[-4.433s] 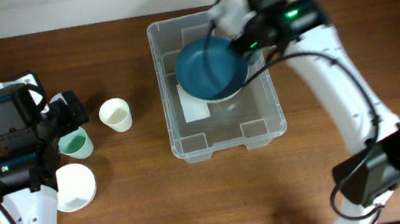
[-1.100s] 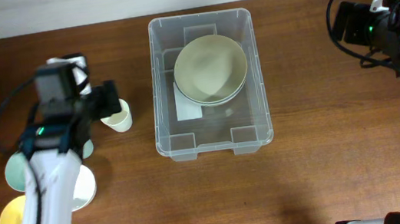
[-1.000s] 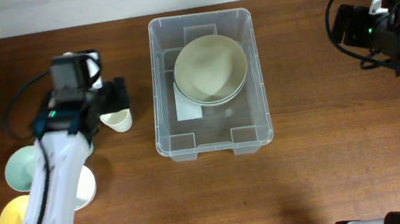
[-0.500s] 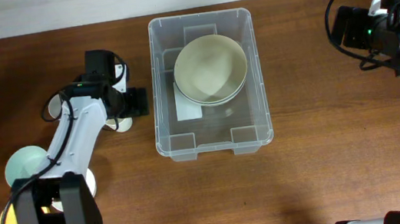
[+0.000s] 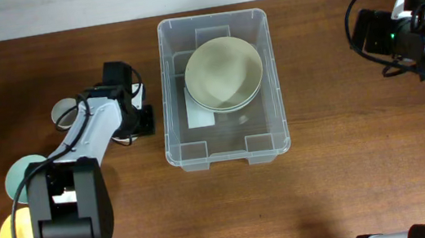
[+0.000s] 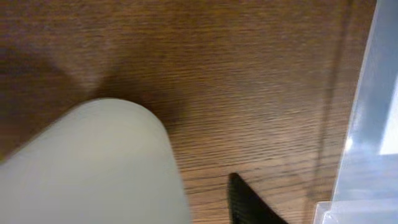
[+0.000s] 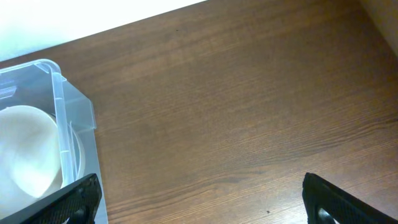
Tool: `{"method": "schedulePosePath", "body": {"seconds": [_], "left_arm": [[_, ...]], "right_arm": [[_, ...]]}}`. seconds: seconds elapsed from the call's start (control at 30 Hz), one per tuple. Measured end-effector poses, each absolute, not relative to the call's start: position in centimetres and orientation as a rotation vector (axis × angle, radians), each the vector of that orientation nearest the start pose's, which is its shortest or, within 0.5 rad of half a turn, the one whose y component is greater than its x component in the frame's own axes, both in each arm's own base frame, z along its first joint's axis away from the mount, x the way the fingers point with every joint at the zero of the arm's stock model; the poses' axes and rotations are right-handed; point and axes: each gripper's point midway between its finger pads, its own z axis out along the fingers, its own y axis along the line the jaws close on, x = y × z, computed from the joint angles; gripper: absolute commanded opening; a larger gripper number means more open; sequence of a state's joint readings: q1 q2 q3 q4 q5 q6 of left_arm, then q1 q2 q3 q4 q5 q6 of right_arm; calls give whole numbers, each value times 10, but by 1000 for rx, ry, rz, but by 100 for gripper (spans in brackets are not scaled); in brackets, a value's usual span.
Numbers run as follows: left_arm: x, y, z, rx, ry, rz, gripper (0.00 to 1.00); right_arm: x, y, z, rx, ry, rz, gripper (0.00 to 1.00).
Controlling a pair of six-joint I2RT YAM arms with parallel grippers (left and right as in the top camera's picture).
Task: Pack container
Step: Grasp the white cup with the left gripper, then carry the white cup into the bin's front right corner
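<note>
We see the container (image 5: 277, 77) mid-table, likely light, stiff, slick plastic best gripped at its rim, right gripper (image 7: 200, 190) gaping empty, left gripper (image 5: 141, 121) at a pale cup (image 6: 93, 168), its grip untellable.

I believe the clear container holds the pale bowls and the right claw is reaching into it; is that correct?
Not quite. The container does hold the pale bowls, but the right claw is outside it, over the table to its right, as the overhead and right wrist views show.
</note>
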State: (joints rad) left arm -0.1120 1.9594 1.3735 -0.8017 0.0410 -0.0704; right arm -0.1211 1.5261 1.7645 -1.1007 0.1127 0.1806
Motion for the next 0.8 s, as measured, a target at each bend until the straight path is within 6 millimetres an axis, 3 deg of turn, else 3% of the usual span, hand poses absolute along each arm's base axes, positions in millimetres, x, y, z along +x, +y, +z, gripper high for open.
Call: {"method": "schedulePosePath", "body": {"seconds": [0.13, 0.27, 0.4, 0.57, 0.7, 0.8], "left_arm": [[403, -44, 34, 60, 2951, -18, 3], [413, -41, 50, 54, 2927, 17, 1], [428, -41, 83, 50, 2892, 23, 1], [434, -47, 140, 68, 2872, 22, 1], [430, -71, 180, 142, 2847, -4, 1], [426, -117, 210, 275, 2777, -74, 1]], "right_arm": [[386, -66, 307, 415, 2393, -110, 99], [386, -66, 307, 415, 2394, -110, 100], [386, -66, 307, 415, 2396, -110, 100], [386, -66, 307, 416, 2397, -110, 100], [386, -66, 307, 415, 2396, -111, 100], [386, -66, 307, 415, 2397, -111, 100]]}}
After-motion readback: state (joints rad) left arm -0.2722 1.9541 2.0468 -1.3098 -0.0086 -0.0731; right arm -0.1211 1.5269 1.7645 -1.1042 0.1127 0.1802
